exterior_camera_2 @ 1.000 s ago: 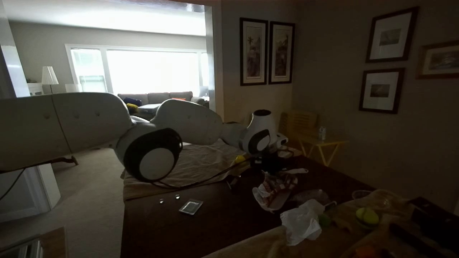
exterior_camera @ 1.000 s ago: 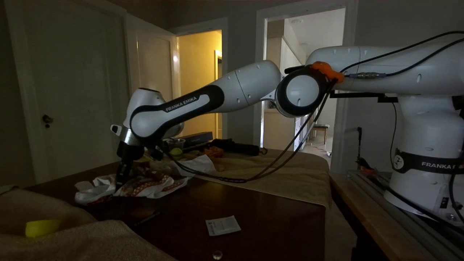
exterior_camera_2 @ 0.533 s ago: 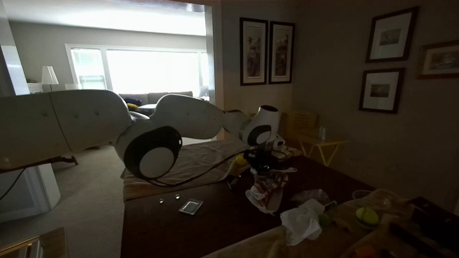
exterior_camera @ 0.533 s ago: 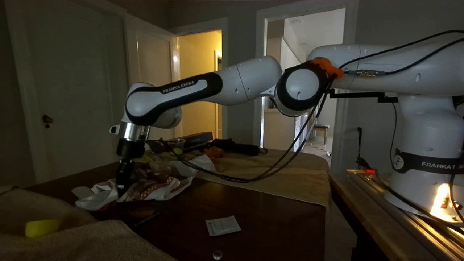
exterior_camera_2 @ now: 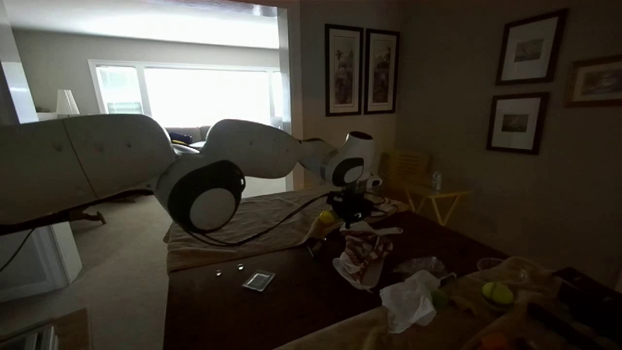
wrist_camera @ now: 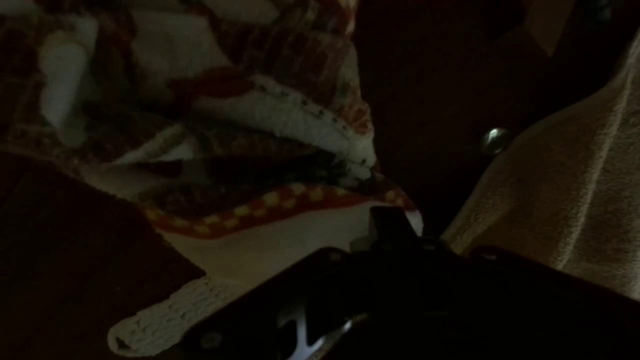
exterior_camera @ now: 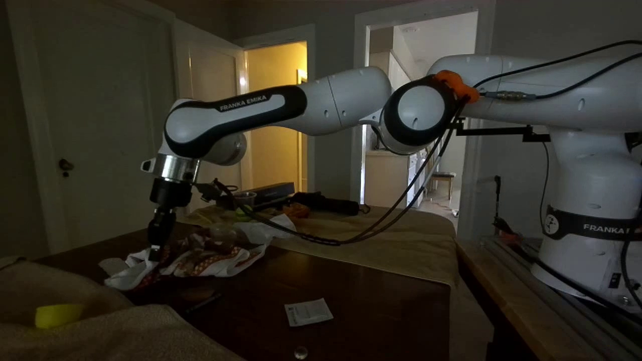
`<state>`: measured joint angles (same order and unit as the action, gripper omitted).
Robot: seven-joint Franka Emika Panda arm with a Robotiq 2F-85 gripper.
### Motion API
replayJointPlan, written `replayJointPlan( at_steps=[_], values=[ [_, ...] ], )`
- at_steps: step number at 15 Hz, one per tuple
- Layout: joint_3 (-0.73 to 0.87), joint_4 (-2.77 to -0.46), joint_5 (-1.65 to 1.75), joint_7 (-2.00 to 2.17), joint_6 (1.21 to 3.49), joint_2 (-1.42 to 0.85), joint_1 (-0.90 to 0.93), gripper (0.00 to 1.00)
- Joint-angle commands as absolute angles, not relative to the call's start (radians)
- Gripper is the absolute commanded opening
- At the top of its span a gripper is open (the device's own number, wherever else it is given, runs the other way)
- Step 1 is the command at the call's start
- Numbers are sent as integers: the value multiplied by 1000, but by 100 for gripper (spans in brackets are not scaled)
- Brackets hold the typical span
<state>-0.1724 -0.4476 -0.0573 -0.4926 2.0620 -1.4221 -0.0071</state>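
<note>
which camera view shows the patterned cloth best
The wrist view: the patterned cloth is largest there, its checkered border and pale loop clear, though it is dim, cropped and partly covered by the end effector. Both exterior views show it smaller and crumpled on the dark table.

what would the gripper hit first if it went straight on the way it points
Most likely the patterned cloth under the shut gripper; whether they touch is unclear in this dim light.

Red-white cloth [wrist_camera: 280, 117] (checked trim [wrist_camera: 270, 201]), black claw [exterior_camera: 154, 252]
</note>
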Motion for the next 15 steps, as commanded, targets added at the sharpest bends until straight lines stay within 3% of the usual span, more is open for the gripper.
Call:
replayJointPlan(
  at_steps=[1,5,6,7,9,15],
  values=[
    [-141,-447,-39,-522,2115,-1412,10,0],
    [-111,-447,-21,-541,2164,-1401,18,3],
    [-107,-446,-18,-552,2172,-1401,19,19],
    [-105,-446,-15,-568,2177,-1399,19,29],
    [-99,-447,-10,-593,2180,-1395,21,36],
    [-87,-451,1,-680,2183,-1402,20,78]
  ],
)
